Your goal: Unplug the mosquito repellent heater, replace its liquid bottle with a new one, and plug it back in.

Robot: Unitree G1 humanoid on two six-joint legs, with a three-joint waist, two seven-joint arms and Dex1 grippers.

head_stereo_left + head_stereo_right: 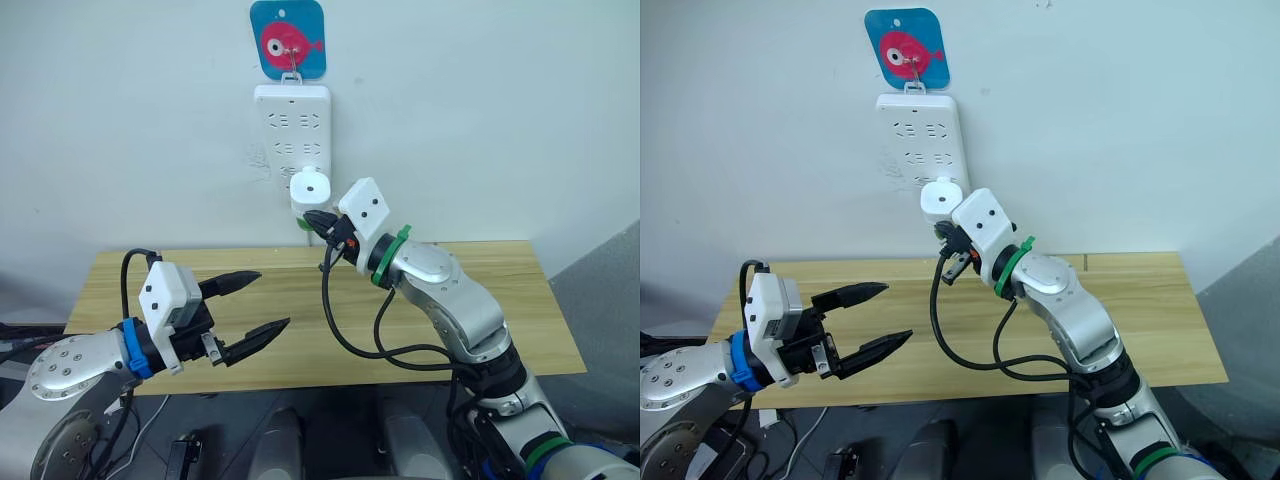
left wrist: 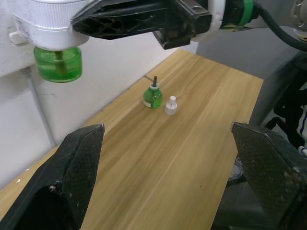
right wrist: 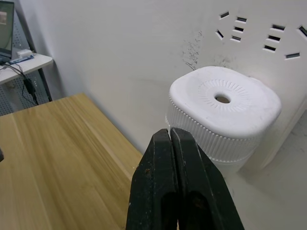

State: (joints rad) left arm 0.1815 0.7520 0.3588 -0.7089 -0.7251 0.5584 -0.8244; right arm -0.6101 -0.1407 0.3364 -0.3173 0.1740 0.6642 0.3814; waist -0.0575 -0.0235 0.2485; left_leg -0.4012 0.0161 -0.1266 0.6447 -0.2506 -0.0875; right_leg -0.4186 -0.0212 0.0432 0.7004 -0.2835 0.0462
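The white mosquito repellent heater (image 1: 310, 188) is plugged into the bottom of the wall strip (image 1: 290, 120), with a green liquid bottle (image 2: 57, 62) screwed in under it. My right gripper (image 1: 320, 222) is shut with nothing between its fingers; its tips (image 3: 172, 139) sit just in front of and below the heater (image 3: 223, 110). Another green bottle (image 2: 152, 96) stands on the table beside a small white cap (image 2: 171, 105). My left gripper (image 1: 250, 305) hovers open over the table's near left part, pointing to the right along the table.
The wooden table (image 1: 488, 285) stands against the white wall. A blue hook plate with a pink fish (image 1: 288, 40) holds the strip. Black cables (image 1: 350, 340) loop from my right wrist over the table. A side desk (image 3: 19, 60) stands further off.
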